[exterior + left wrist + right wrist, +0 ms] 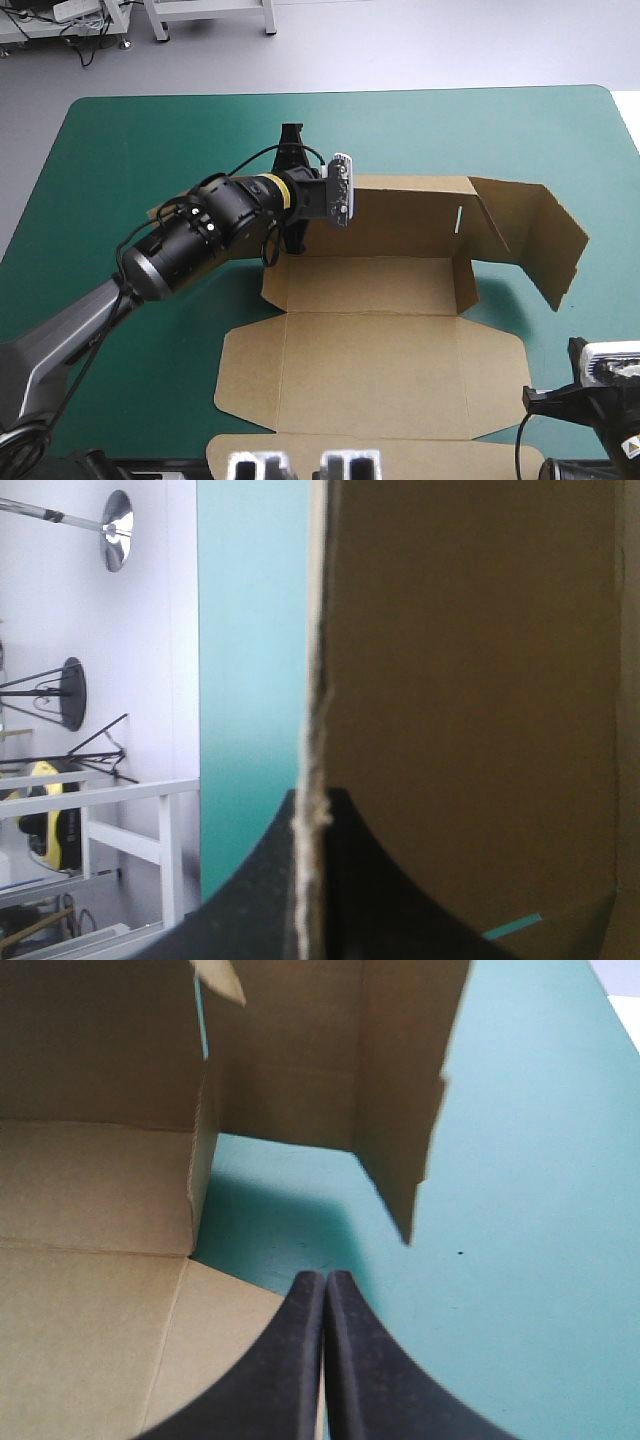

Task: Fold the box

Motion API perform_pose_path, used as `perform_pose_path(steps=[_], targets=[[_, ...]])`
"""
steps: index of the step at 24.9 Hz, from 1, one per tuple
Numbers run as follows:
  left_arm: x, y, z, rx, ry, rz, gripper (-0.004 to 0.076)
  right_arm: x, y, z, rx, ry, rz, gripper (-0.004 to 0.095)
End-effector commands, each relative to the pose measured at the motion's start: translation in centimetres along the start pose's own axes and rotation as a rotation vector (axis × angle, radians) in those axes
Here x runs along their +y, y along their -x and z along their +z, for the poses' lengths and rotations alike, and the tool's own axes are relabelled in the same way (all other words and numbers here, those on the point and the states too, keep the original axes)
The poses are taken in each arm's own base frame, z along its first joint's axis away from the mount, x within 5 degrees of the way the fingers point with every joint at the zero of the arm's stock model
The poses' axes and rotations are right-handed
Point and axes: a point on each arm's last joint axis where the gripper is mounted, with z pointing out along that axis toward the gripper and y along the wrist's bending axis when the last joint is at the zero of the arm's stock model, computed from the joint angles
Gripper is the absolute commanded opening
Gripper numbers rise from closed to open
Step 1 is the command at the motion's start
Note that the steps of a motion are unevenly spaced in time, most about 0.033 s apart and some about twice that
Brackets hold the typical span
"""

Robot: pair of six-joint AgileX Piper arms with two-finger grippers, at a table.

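The brown box (370, 370) lies open in the middle of the teal-green table. Its back wall (400, 220) is raised, and a long flap (530, 235) at that wall's right end stands swung out over the cover. My left gripper (296, 225) is at the wall's left end. In the left wrist view the board's edge (312, 680) runs between the black fingers (255, 880), so this gripper (312, 802) is shut on it. My right gripper (326, 1278) is shut and empty, held well above the table near the box's front right corner (533, 397). It points at the standing flap (400, 1080).
Bare teal-green cover (130, 130) lies left of and behind the box, and more to its right (540, 1210). The box's front flap (300, 448) reaches the table's near edge. The left arm (180, 250) crosses the cover from the front left.
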Motion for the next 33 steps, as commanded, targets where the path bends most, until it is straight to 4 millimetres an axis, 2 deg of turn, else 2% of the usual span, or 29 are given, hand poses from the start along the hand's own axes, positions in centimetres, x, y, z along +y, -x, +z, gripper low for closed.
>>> perform_pose_path(steps=[1, 5, 8, 10, 11, 12, 15, 16, 18, 22, 26, 33], targets=[[0.1, 1.2, -2.4, -0.095, 0.187, 0.015, -0.0009, -0.4, 3.5, -1.5, -0.065, -0.033, 0.01, -0.0013], [-2.3, 1.3, -1.7, -0.077, 0.21, 0.007, -0.0009, -0.6, 7.4, -2.4, -0.099, -0.015, 0.073, -0.0013], [-4.3, 1.2, -1.0, -0.044, 0.219, 0.034, -0.0009, -1.0, 10.7, -2.1, -0.087, 0.007, 0.084, -0.0013], [-5.6, 1.2, -0.6, -0.033, 0.237, 0.031, -0.0009, -1.2, 14.1, -1.4, -0.066, 0.046, 0.092, -0.0013], [-6.2, 1.3, -0.6, -0.021, 0.254, 0.019, -0.0009, -1.4, 16.0, -0.5, -0.039, 0.075, 0.089, -0.0013], [-6.4, 1.3, -0.6, -0.017, 0.26, 0.007, -0.0009, -1.5, 17.0, 0.2, -0.027, 0.092, 0.092, -0.0013], [-6.6, 1.2, -0.6, 0.004, 0.287, -0.015, -0.0009, -2.4, 21.2, 4.7, 0.045, 0.165, 0.103, -0.0013], [-6.6, 1.1, -0.6, 0.009, 0.289, -0.023, -0.0009, -2.6, 21.9, 5.8, 0.06, 0.177, 0.096, -0.0013], [-6.6, 1.1, -0.6, 0.01, 0.289, -0.025, -0.0009, -3.3, 23.6, 10.3, 0.125, 0.233, 0.1, -0.0013], [-6.6, 1.1, -0.6, 0.01, 0.289, -0.025, -0.0009, -3.7, 24.6, 14.6, 0.174, 0.307, 0.11, -0.0013], [-6.6, 1.2, -0.6, 0.006, 0.288, -0.024, -0.0009, -3.9, 24.5, 19.6, 0.248, 0.39, 0.131, -0.0013], [-6.6, 1.1, -0.6, 0.012, 0.289, -0.009, -0.0009, -3.9, 22.6, 23.8, 0.39, 0.424, 0.107, -0.0013]])
